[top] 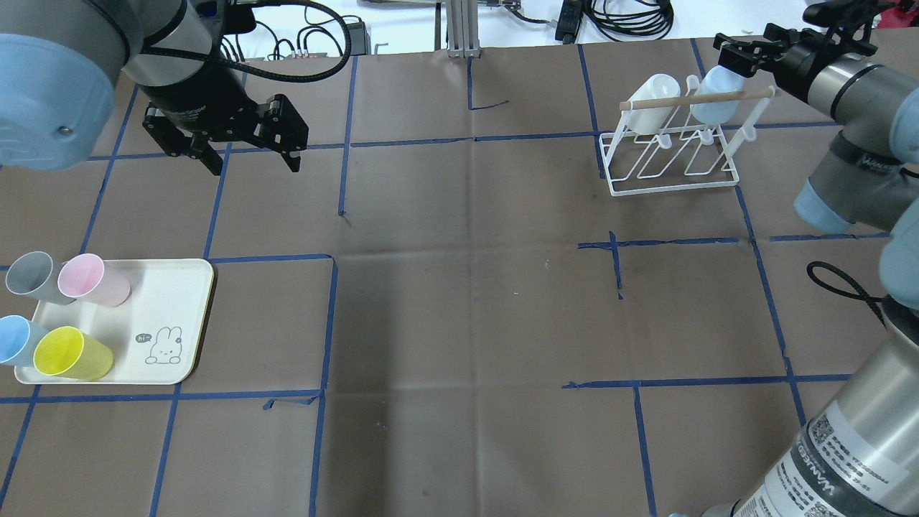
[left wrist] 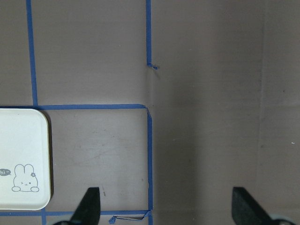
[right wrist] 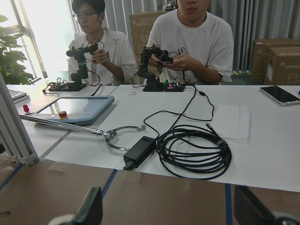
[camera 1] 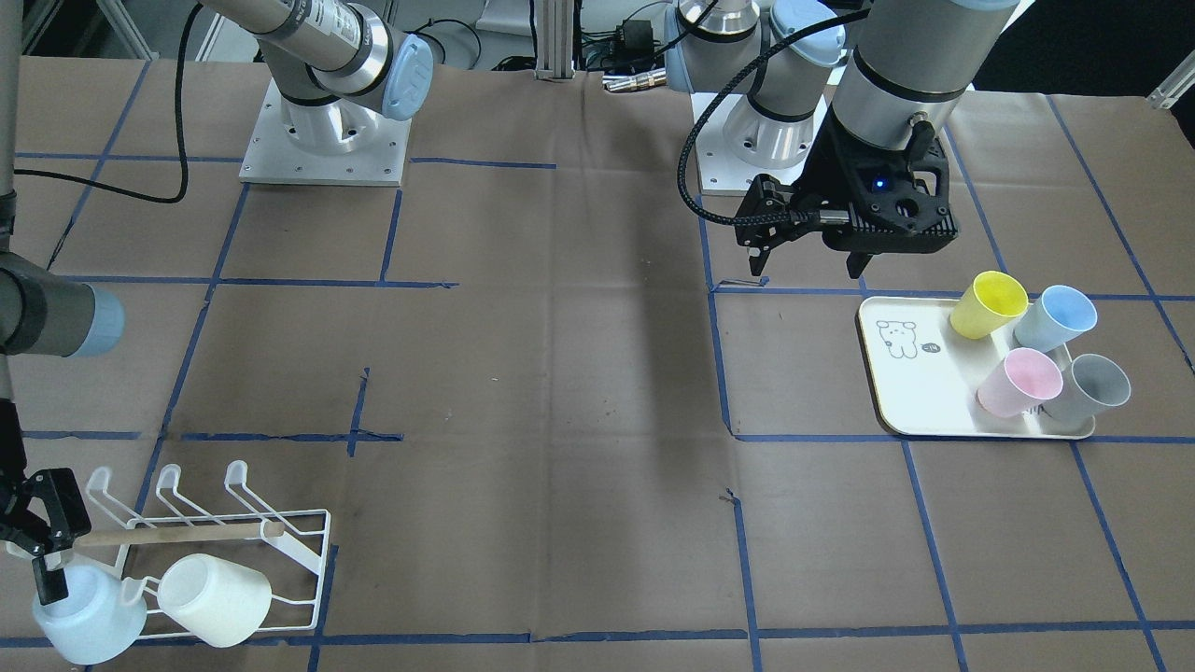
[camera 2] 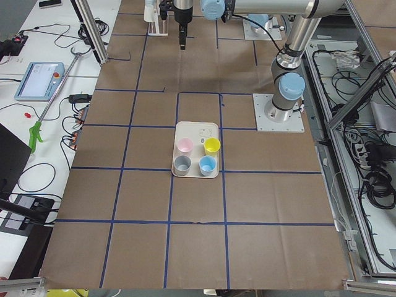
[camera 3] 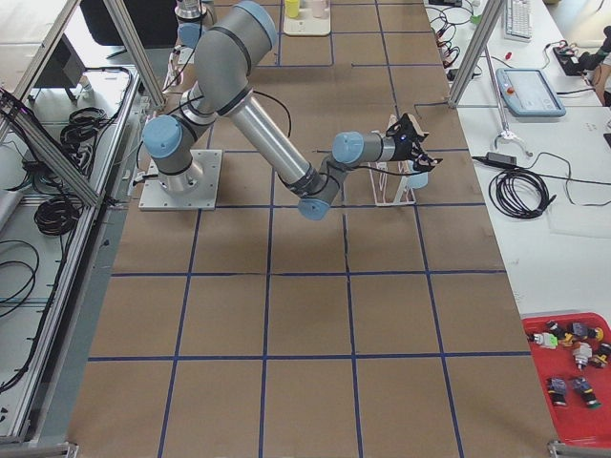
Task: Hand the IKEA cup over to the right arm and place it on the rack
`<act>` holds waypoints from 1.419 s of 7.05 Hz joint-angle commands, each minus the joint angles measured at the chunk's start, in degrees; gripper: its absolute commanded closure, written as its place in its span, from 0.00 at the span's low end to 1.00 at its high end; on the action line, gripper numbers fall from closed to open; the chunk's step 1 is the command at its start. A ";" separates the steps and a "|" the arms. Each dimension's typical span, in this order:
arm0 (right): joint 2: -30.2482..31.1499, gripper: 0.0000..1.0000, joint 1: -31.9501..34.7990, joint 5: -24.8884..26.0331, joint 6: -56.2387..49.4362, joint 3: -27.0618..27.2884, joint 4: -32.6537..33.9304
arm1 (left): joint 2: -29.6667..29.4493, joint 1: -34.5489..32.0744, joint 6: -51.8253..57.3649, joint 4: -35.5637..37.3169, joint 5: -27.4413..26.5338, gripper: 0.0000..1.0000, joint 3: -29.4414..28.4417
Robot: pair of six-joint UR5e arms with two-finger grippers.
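Currently right end effector [camera 1: 47,555], fingers apart, at pale-blue cup [camera 1: 93,611] on rack [camera 1: 187,533]

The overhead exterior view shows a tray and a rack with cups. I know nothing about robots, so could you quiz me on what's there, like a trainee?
1. Count: how many cups are on the tray?
2. True or false: the left gripper is holding a cup.
3. Pick one: which cup on the rack is the right gripper next to?
A. the white one
B. the pale blue cup
C. a yellow one

Key
1. Four: grey, pink, blue and yellow.
2. False. It hangs open and empty above the table, beside the tray.
3. B.
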State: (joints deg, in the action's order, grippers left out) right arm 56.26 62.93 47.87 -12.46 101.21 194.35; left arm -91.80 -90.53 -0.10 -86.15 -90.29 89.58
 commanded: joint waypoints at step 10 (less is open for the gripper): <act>35.83 0.00 9.48 23.92 -5.03 -5.91 -92.89 | -0.66 0.00 -0.08 0.55 -0.32 0.01 0.07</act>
State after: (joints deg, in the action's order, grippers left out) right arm 89.53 71.42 70.43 -17.44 98.30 115.04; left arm -92.09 -90.53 -0.14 -85.61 -90.62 89.65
